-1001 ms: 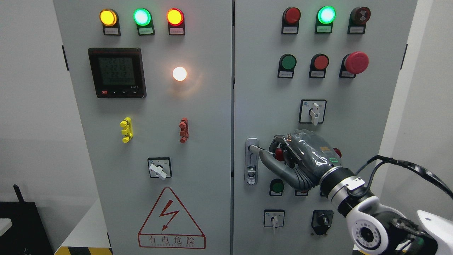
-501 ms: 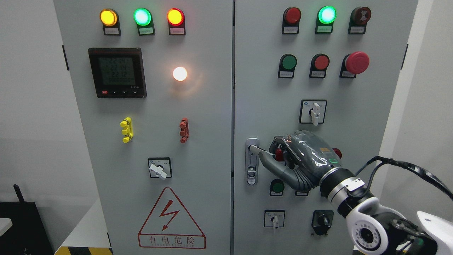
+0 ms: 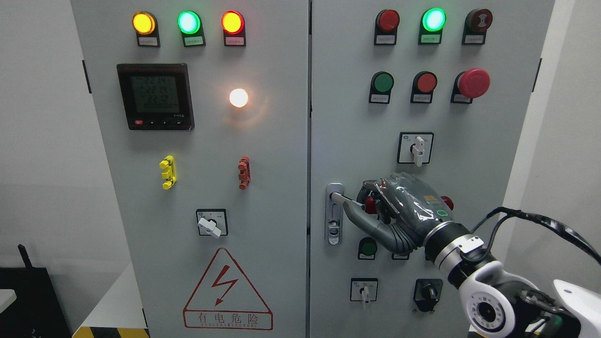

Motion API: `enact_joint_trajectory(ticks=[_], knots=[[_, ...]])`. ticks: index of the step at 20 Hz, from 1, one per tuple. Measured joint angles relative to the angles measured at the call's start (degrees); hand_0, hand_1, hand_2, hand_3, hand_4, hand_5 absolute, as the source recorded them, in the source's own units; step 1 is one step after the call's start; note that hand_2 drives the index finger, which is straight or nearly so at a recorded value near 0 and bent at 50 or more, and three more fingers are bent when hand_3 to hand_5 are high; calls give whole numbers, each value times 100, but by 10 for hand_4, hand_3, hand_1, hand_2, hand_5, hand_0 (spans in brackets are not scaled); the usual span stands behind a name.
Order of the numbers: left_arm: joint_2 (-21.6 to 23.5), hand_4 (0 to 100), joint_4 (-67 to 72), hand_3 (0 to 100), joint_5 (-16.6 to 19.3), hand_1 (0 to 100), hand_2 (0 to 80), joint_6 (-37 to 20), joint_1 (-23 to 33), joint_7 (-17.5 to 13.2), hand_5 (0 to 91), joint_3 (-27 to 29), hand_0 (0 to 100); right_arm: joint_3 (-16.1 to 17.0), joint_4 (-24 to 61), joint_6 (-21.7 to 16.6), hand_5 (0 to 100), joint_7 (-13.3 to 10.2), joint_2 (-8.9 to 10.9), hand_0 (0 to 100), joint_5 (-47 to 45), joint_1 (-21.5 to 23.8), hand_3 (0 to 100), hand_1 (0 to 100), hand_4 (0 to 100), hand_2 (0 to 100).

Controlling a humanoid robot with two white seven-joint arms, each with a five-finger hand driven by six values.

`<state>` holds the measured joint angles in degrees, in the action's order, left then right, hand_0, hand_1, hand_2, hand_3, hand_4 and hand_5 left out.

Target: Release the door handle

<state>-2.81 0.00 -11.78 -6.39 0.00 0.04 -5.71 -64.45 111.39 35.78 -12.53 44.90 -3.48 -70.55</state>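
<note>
A silver door handle (image 3: 334,220) sits on the left edge of the cabinet's right door (image 3: 347,117). Its lever (image 3: 341,197) is swung out to the right, away from its upright plate. My right hand (image 3: 365,204), grey and covered in clear film, comes in from the lower right. Its fingers (image 3: 373,188) curl over the lever's end and the thumb (image 3: 358,217) lies under it, so it is shut on the lever. The lever's tip is hidden inside the hand. My left arm does not show.
Around the hand on the right door are a rotary switch (image 3: 415,148), a green button (image 3: 367,248) and two lower switches (image 3: 364,289). The red emergency stop (image 3: 473,83) is higher up. The left door (image 3: 263,188) carries a meter (image 3: 155,96) and lamps. A black cable (image 3: 540,218) loops off my forearm.
</note>
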Motion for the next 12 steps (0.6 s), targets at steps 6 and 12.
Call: enact_joint_trajectory(ticks=[6,12], knots=[[0,0,0,0,0,389,0,0,0,0,0,0,120,3,3,0,1000,15,0,443,1,-8,1000,24,1000,596],[0,0,0,0,0,389,0,0,0,0,0,0,120,7,5,0,1000,20,0,445,2,-11,1000,26,1000,603]])
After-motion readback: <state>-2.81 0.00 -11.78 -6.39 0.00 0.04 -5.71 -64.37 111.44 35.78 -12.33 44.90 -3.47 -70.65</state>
